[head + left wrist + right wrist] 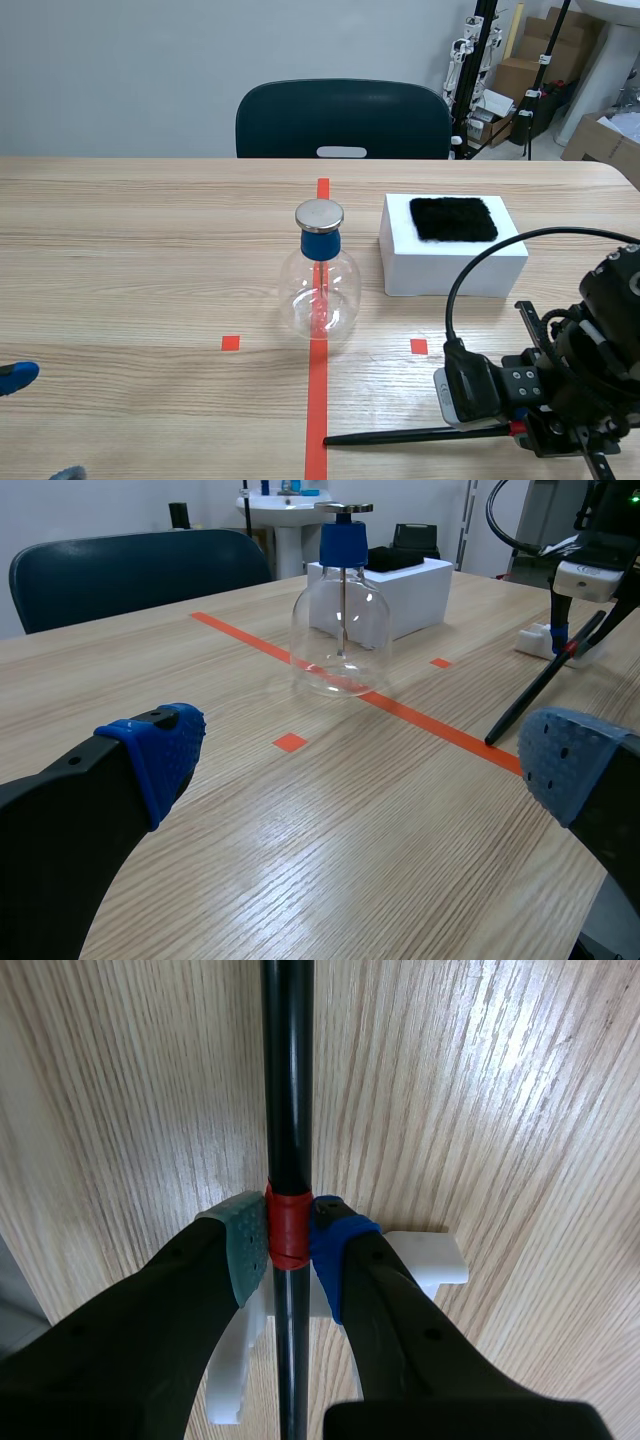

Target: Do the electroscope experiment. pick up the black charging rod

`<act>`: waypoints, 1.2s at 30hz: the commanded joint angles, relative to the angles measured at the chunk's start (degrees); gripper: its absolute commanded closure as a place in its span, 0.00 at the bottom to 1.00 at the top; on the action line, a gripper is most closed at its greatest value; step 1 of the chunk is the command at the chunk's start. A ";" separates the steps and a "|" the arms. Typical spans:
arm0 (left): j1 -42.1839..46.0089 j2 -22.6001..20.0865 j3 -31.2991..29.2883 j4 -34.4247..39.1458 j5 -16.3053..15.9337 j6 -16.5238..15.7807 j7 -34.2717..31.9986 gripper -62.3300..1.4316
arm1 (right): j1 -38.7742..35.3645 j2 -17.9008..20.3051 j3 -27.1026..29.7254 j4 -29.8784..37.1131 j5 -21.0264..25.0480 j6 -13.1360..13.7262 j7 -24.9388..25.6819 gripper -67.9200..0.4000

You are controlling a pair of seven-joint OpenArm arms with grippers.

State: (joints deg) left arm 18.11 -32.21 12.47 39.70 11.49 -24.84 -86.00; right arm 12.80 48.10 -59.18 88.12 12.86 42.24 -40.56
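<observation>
Right gripper (290,1250) is clamped on the black charging rod (288,1080), its grey-green pad and its blue pad pressing from either side on the red band around the rod. Just under the fingers sits a small white stand (435,1260) on the worktop (140,260). In the scene view the rod (420,435) runs from that gripper (530,428) toward the long orange-red tape line, its free tip ending right beside the line. From the left wrist view the rod slopes down from the held end to that tip, low at the worktop. Left gripper (360,770) is spread wide with nothing between its blue pads, near the robot's edge and well apart from the rod. One glass flask (320,290) stands upright on the tape line, closed by a blue stopper (321,244) with a metal disc on top. Inside it a thin stem hangs from the stopper, and nothing else can be made out in it. Beside the flask is one white block (450,265) with one black fuzzy pad (452,218) lying on its top. One dark chair (340,120) stands at the far edge.
</observation>
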 commanded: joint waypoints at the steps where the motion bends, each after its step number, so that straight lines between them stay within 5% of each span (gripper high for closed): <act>1: -0.04 0.28 -0.04 0.50 -0.59 0.09 -1.62 0.00 | 0.66 0.81 0.22 0.52 -1.07 0.48 -0.17 0.99; 9: -0.04 0.24 -0.04 0.50 -0.57 0.07 -2.12 0.00 | 0.68 1.90 0.28 1.09 -1.03 0.48 1.77 0.99; 17: -0.04 0.24 -0.04 0.50 -0.55 0.09 -2.51 0.00 | -0.04 7.91 1.46 6.88 -0.37 0.48 6.71 0.99; 26: -0.04 0.24 -0.04 0.50 -0.55 0.09 -2.51 0.00 | -9.22 16.81 13.46 18.23 -0.52 0.44 10.84 0.99; 32: -0.04 0.24 -0.04 0.50 -0.55 0.09 -2.51 0.00 | -21.99 20.31 25.97 25.90 -6.84 -12.17 15.76 0.99; 36: -0.04 0.24 -0.04 0.50 -0.55 0.09 -2.51 0.00 | -32.68 19.43 33.46 29.66 -17.07 -23.04 20.41 0.99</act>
State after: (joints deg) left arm 18.11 -32.21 12.47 39.70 11.49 -24.84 -86.00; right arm -19.16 67.94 -25.78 117.43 -3.22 20.32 -20.75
